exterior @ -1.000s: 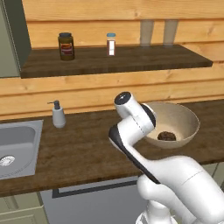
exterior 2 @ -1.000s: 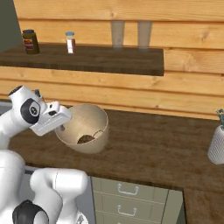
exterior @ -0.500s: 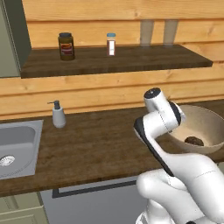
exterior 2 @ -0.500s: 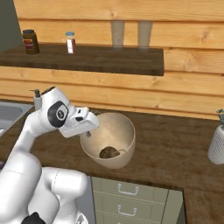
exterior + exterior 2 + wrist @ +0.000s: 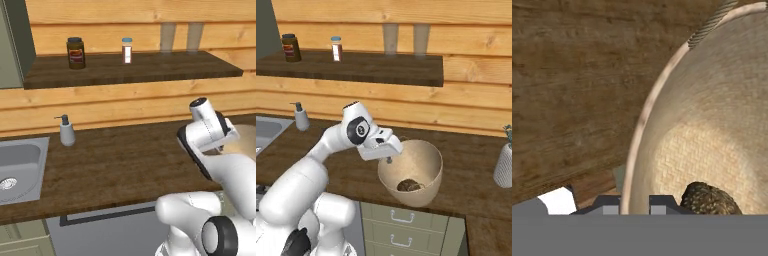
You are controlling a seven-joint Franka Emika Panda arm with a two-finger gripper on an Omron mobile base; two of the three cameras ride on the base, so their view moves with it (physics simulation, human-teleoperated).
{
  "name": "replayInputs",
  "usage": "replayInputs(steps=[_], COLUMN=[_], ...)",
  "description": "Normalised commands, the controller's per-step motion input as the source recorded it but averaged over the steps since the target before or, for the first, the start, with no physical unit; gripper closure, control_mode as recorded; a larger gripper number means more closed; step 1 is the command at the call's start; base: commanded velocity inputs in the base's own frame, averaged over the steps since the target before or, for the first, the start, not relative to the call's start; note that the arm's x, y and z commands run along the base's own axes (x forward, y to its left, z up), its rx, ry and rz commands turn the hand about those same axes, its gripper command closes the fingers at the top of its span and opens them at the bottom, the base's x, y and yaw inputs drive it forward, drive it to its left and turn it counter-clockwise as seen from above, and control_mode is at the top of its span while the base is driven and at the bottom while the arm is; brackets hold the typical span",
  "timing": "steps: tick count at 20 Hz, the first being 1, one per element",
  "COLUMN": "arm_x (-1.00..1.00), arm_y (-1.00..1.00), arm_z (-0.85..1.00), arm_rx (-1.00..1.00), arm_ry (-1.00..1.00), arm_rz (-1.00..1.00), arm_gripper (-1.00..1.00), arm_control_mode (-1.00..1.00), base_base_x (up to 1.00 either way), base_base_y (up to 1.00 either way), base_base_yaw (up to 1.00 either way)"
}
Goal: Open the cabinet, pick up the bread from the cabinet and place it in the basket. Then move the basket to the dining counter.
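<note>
Backdrop: wood plank wall, dark wooden counter (image 5: 466,175) running under a shelf (image 5: 381,67) up top.
Claw: gripper (image 5: 387,159) clamped over the near-left rim of the basket, 1 fingertip (image 5: 662,204) inside the wall and 1 outside, rim pinched between them.
Basket: basket (image 5: 423,170), tan, woven-looking inside, hanging just right of the claw, over the counter. Tilted a bit toward the claw. Rim edge also peeking out behind the arm in the left base view (image 5: 245,137).
Bread: bread (image 5: 408,186), dark and lumpy, sitting at the bottom of the basket, below and right of the claw; right beside the inner fingertip in the hand view (image 5: 709,199).
Left of claw: soap dispenser (image 5: 67,131) well off on the counter, steel sink (image 5: 22,162) farther left still.
Above claw: dark jar (image 5: 76,52) and small white bottle (image 5: 127,50) on the shelf, plus 2 faint glasses (image 5: 406,37).
Far right of claw: speckled white vase (image 5: 504,165) on the counter.
</note>
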Motion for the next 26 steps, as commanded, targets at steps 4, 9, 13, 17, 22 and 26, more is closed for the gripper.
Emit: replayInputs(steps=[4,9,13,17,22,26], arm_x=[0.49,0.23,0.07,0.11,0.18,0.01], arm_y=[-1.0,-1.0,-1.0,-1.0,-0.99,-0.99], arm_z=[0.0,0.0,-0.03,-0.01,-0.32,-0.32], arm_rx=[0.0,0.0,0.03,0.07,0.05,0.06], arm_ry=[0.09,0.03,0.01,0.03,0.05,0.0], arm_rz=[-0.08,-0.01,0.0,0.0,0.0,0.0], arm_gripper=[1.0,1.0,1.0,1.0,1.0,1.0], arm_control_mode=[-1.0,-1.0,-1.0,-1.0,-1.0,-1.0], base_base_x=[0.0,0.0,0.0,0.0,0.0,0.0], base_base_y=[0.0,0.0,0.0,0.0,0.0,0.0], base_base_yaw=[0.0,0.0,0.0,0.0,0.0,0.0])
